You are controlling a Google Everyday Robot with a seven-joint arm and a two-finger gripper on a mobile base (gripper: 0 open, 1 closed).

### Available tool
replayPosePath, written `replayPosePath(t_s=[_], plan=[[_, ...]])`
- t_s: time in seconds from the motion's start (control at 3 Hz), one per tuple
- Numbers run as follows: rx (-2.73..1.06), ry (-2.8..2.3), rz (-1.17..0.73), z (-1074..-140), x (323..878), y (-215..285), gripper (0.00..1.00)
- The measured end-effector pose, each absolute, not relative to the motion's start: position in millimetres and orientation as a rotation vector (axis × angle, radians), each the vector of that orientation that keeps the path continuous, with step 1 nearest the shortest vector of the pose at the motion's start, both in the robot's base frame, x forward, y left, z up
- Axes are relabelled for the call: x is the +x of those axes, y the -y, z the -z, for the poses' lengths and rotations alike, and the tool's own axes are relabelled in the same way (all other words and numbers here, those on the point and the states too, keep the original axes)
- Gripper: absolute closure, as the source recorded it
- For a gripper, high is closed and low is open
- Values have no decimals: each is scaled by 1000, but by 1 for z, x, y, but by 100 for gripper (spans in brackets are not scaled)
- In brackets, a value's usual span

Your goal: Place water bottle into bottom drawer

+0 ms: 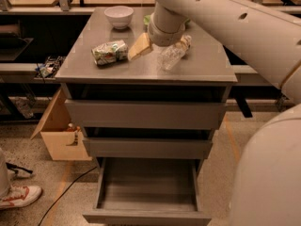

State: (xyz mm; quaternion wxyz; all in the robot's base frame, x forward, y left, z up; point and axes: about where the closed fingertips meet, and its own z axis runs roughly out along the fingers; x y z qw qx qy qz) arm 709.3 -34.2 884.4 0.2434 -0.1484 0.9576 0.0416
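The water bottle (173, 54) is clear and crinkled and lies on its side on the grey cabinet top, right of centre. My gripper (151, 47) hangs from the big white arm that comes in from the upper right. It sits low over the top, just left of the bottle and touching or nearly touching it, with a tan part pointing towards the can. The bottom drawer (148, 210) is pulled out and open, and its inside shows bare. The two drawers above it are closed.
A crushed green-white can (109, 52) lies left of the gripper. A white bowl (118, 16) stands at the back of the top. A green bag (147, 19) peeks out behind the arm. A cardboard box (59, 135) and a shoe (19, 197) are on the floor at the left.
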Motion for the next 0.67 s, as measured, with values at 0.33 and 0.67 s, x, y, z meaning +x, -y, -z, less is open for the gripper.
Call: replayPosePath(t_s=[0.33, 0.67], plan=[[-375, -2602, -67, -882, 722, 30, 0], [-338, -2601, -35, -875, 736, 31, 0]])
